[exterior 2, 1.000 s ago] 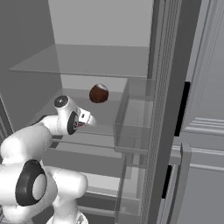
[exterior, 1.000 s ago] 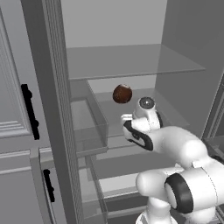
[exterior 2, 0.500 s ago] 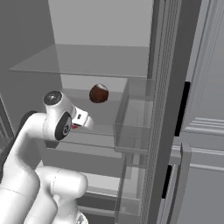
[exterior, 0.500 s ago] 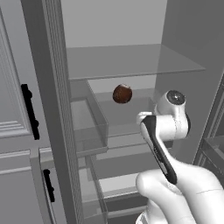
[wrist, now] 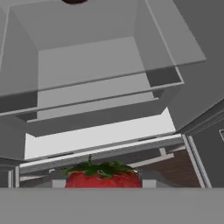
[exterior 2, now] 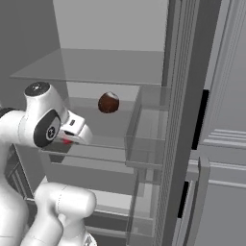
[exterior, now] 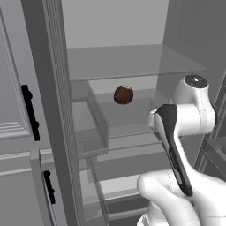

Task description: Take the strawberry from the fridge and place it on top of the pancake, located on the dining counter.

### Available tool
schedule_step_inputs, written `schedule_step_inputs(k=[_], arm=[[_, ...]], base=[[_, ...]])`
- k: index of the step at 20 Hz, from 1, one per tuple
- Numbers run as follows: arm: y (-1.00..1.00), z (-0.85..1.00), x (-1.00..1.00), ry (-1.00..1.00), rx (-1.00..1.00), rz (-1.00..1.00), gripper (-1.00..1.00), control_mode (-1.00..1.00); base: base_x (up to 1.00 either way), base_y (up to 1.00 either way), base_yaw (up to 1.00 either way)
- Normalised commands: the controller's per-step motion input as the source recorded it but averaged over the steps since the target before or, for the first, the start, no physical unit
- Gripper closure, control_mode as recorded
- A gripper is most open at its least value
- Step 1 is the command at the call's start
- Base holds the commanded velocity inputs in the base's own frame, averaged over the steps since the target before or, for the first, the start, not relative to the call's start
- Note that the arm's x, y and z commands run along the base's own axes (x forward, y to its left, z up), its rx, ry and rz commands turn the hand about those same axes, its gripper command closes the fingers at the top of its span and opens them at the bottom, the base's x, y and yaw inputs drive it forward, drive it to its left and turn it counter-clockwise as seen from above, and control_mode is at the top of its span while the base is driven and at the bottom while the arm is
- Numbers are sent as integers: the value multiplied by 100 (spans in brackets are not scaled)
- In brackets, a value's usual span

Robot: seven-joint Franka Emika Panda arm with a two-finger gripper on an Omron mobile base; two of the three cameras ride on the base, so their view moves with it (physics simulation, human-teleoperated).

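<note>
The strawberry [wrist: 103, 176], bright red with green leaves, sits at the bottom of the hand view, right at the fingers. In the right base view a bit of the strawberry's red [exterior 2: 67, 141] shows under my white hand. My gripper [exterior 2: 72, 138] is shut on the strawberry, in front of the middle glass shelf [exterior 2: 96, 144] of the open fridge [exterior: 55, 110]. From the left my own forearm hides the fingers. The pancake and the dining counter are out of view.
A dark reddish-brown round lump [exterior: 123, 94] lies on the shelf behind the hand. A clear door bin [exterior: 90, 128] juts out at the fridge's open door. Light grey cabinets [exterior: 13, 110] with black handles [exterior: 30, 112] flank the fridge. An upper glass shelf [exterior: 132, 62] spans above.
My arm has folded back and risen, drawing the hand with the strawberry away from the shelf toward the base. The brown lump has stayed in place.
</note>
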Motion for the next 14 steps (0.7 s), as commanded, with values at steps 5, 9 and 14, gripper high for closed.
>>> schedule_step_inputs(k=[5,9,14], arm=[[0,6,-95,-5,0,0,100,-100],[8,-2,-58,-13,0,0,100,-100],[0,-2,-4,-19,-1,0,100,-100]], base=[[0,0,0],[0,0,0],[0,0,0]])
